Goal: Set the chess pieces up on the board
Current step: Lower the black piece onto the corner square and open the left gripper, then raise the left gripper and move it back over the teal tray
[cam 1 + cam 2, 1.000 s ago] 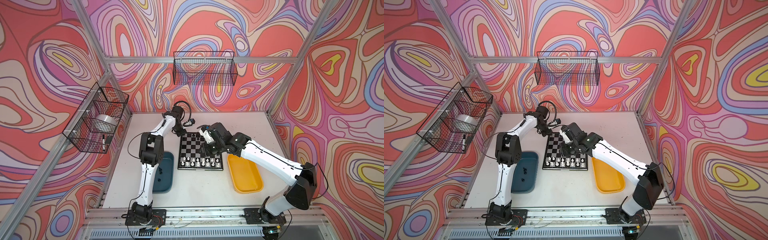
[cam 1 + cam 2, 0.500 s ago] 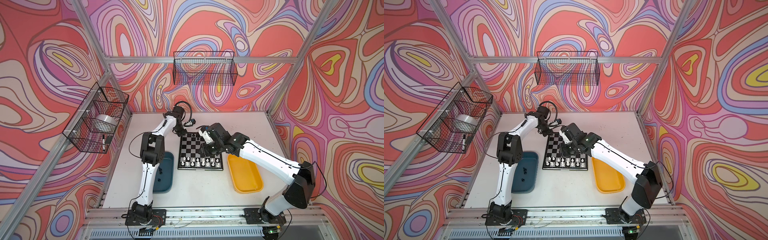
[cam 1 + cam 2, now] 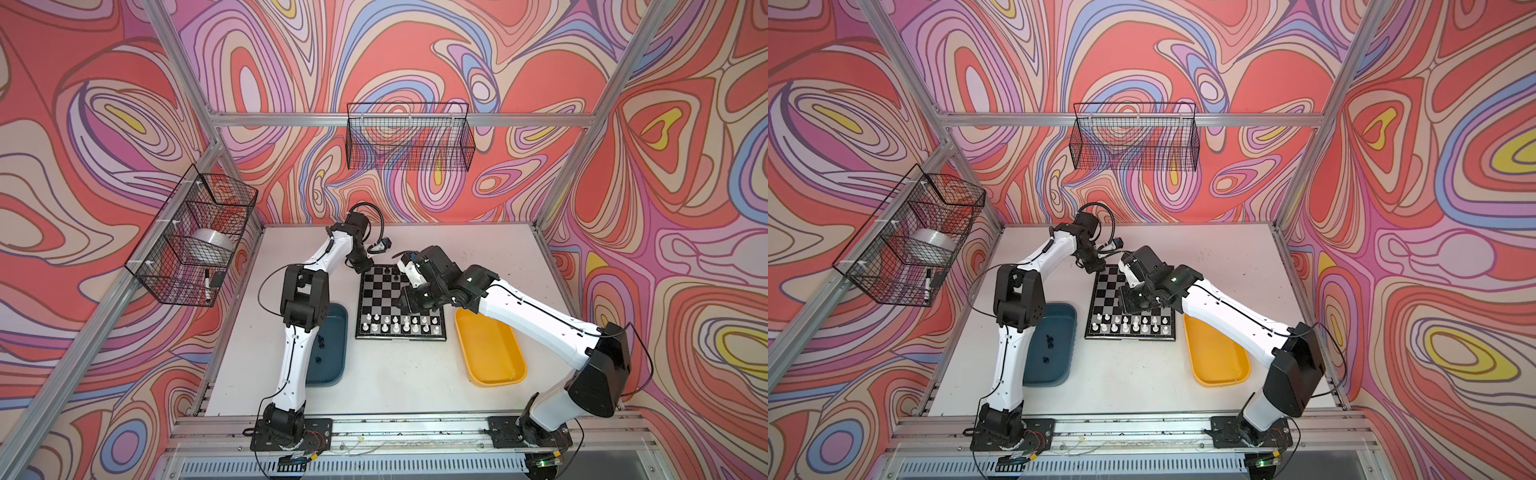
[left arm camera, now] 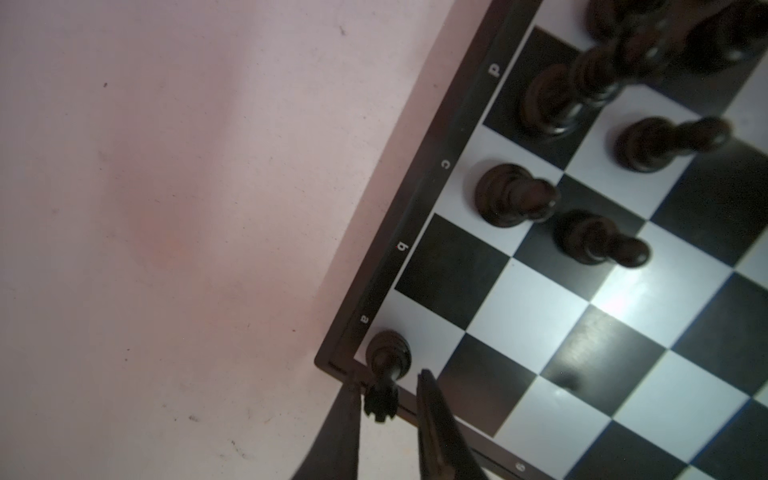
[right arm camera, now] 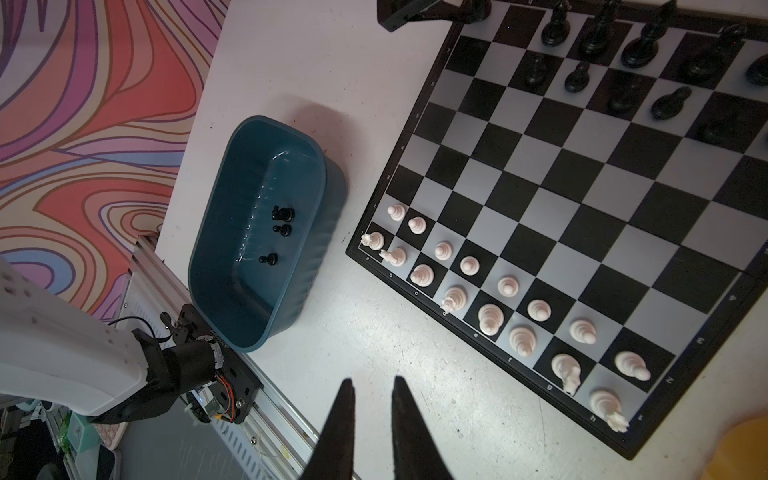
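Straddling the black rook (image 4: 388, 359) on the board (image 4: 528, 307) corner, left pincer (image 4: 388, 378) slightly spread.

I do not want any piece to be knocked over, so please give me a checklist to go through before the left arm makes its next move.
1. Black rook upright on its corner square of the board: ok.
2. Left gripper clear of the rook: cannot tell; a gap shows at one finger, but the other is close to the rook's top.
3. Right gripper empty, jaws slightly apart: ok.
4. White pieces filling the two rows nearest the robot's bases: ok.
5. Teal tray emptied of black pieces: not ok; a few lie in it.
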`<state>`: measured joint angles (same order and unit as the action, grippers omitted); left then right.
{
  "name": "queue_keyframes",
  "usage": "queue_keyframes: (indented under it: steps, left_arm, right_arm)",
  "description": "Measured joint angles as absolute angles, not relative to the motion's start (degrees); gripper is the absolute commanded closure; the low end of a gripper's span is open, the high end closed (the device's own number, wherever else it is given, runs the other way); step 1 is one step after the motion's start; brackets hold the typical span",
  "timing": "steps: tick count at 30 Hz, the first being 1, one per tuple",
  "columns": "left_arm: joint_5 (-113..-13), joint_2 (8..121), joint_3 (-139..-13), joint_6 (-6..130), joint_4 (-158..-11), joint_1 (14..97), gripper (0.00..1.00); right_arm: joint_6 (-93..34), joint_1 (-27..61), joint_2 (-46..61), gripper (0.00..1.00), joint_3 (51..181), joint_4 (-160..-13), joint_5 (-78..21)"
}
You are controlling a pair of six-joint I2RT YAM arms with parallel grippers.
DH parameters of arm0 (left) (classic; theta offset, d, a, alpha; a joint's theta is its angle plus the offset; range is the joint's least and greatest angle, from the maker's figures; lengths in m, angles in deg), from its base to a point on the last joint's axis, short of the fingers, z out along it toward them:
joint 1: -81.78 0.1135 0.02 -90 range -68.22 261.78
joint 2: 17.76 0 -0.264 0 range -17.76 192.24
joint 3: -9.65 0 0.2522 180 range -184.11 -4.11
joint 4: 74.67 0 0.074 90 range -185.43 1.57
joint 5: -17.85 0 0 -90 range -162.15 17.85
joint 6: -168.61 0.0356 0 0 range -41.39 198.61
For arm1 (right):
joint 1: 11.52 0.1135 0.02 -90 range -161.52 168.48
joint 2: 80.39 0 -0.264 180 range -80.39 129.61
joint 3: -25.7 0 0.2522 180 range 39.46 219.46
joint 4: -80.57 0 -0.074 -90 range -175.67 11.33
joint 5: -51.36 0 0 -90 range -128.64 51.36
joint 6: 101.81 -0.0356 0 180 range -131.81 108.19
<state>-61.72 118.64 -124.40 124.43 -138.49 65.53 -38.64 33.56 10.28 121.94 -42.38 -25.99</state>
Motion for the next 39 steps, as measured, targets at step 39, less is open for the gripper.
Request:
queue_keyframes:
  steps: [39]
  left_arm:
    - [-59.51,103.40,-112.79,123.34,-141.90,68.87,0.48]
  right_arm:
    - [-37.26,33.93,10.24,0.83,121.96,-42.86,-25.38]
